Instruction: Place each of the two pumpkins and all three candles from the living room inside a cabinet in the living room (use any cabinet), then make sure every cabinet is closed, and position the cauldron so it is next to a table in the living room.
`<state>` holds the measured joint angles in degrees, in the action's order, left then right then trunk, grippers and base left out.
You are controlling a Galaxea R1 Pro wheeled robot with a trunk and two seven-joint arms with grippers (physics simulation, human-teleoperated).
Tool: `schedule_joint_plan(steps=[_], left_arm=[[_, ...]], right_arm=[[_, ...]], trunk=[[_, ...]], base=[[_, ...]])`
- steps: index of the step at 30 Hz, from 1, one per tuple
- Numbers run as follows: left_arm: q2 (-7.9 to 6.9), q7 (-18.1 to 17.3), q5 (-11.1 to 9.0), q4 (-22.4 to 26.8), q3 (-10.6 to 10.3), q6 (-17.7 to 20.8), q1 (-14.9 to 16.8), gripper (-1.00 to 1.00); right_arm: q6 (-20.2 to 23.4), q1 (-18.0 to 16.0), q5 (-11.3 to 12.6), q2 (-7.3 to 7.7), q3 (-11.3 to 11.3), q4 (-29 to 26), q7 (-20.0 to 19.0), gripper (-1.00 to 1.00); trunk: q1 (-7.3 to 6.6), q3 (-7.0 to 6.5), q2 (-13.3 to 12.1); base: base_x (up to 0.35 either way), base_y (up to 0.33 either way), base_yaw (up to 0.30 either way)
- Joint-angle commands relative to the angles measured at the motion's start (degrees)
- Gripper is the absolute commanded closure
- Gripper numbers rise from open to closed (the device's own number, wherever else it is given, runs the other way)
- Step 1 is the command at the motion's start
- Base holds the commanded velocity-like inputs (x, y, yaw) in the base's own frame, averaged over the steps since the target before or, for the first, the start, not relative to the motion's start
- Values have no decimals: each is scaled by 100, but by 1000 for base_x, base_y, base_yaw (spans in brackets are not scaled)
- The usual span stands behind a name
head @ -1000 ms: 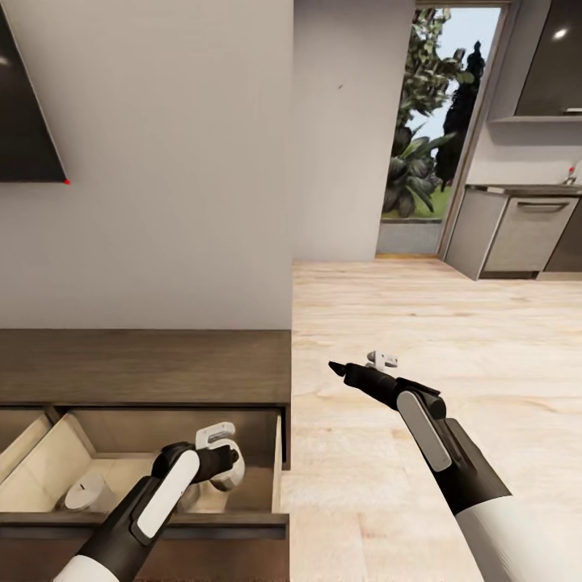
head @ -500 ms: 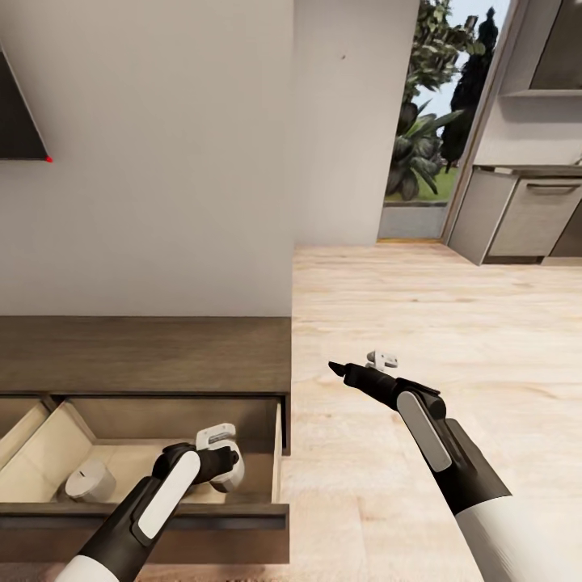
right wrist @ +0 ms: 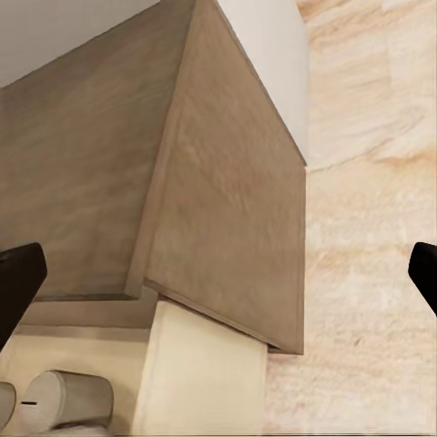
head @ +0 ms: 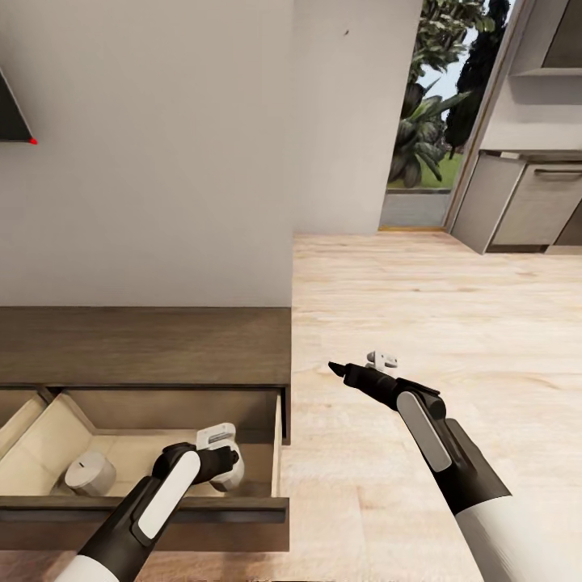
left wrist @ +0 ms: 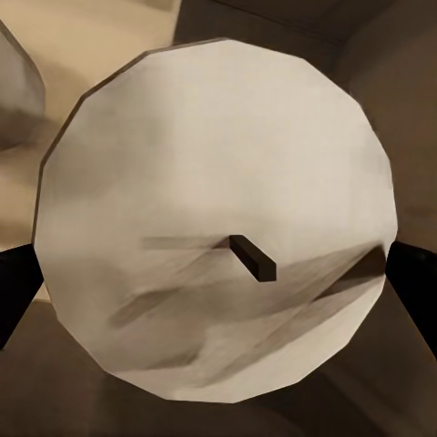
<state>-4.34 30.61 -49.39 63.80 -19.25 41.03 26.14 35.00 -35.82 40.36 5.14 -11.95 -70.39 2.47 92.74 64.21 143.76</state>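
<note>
Pale wood floor (head: 420, 307), grey kitchen cupboards (head: 529, 202) (garden doorway (head: 424, 121) beside)

The left claw (head: 220, 462) points steeply downward at the end of a bent arm. The right claw (head: 360, 365) stretches forward, its fingers spread wide with nothing between them, forearm angled up behind it.

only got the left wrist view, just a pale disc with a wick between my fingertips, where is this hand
observer: the head view puts your left hand over the open drawer of the cabinet; that disc is a candle.
operator: anything else in that drawer
observer: yes, a second candle stands upright on its floor, apart from your hand.
operator: and my right hand
observer: the right hand is open and empty, over the wooden floor to the right of the cabinet.
</note>
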Motion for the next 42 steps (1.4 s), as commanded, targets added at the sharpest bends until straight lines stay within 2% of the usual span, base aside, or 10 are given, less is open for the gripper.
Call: schedule_joint_plan(steps=[1,34,38,42], left_arm=[[-6,59,-59,9,-17,-6,5,100],[-3,87,-54,9,-5,-7,5,100],[20,589,-81,5,6,-6,11,100],[176,839,-78,1,2,-19,13,100]], right_arm=[[15,-4,33,5,-9,-4,26,-100],[15,-4,33,5,-10,2,17,-100],[16,-4,33,5,-9,-1,17,-100],[15,-4,33,5,-10,-1,17,-100]], trunk=[[1,28,4],[1,28,4],[1,28,4],[1,28,4]], base=[[0,0,0],[19,0,0],[0,0,0],[0,0,0]])
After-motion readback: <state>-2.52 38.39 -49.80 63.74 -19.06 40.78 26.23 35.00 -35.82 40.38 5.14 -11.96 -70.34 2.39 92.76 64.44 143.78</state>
